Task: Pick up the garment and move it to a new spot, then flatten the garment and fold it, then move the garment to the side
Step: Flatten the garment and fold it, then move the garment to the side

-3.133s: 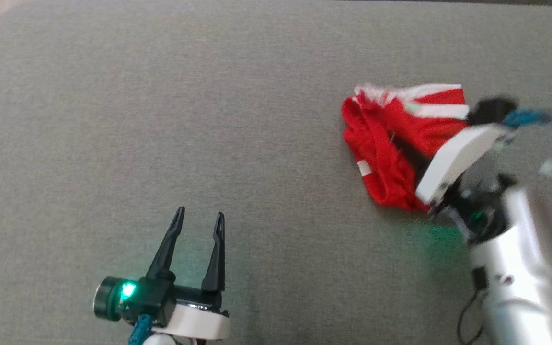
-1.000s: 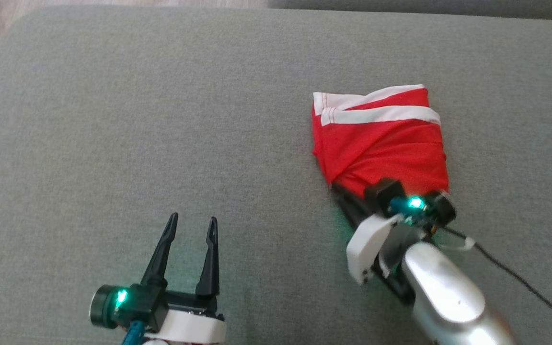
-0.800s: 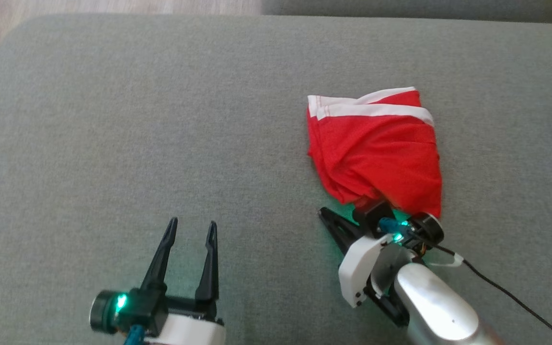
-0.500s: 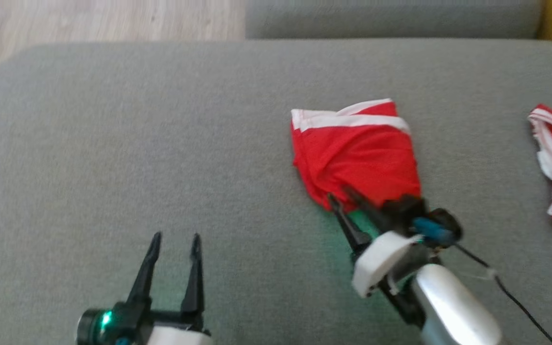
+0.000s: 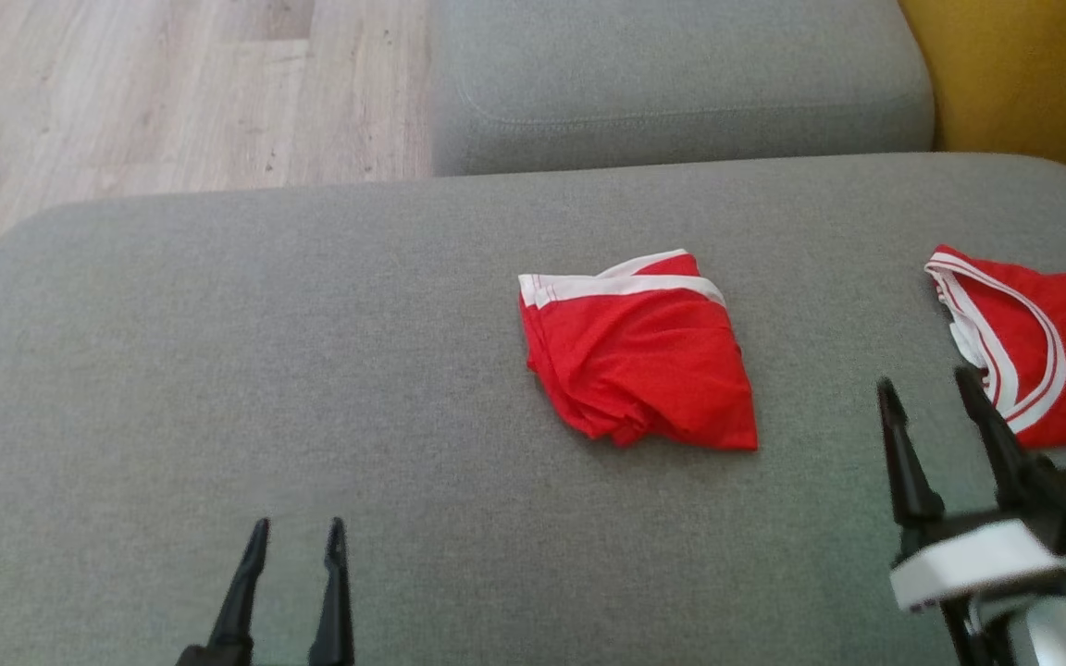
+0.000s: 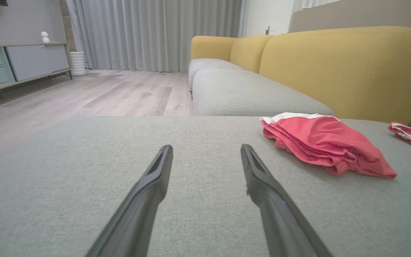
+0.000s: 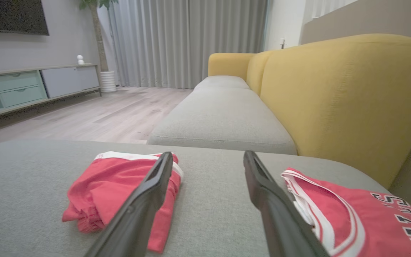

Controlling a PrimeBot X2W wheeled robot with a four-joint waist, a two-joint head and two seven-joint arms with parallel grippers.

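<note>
I saw soft, even daylight, brightest through the curtains point(image 7: 191, 43) in the wrist views, and shadows were faint. The head view was slightly soft, the right gripper point(image 5: 922, 377) blurred at its base.

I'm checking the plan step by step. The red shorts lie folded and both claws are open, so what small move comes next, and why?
Probably swing the right claw toward the near edge of the folded red shorts to grip them for the move aside. They lie folded on the grey cushion, untouched, and the right claw, open, is nearer than the left claw.
</note>
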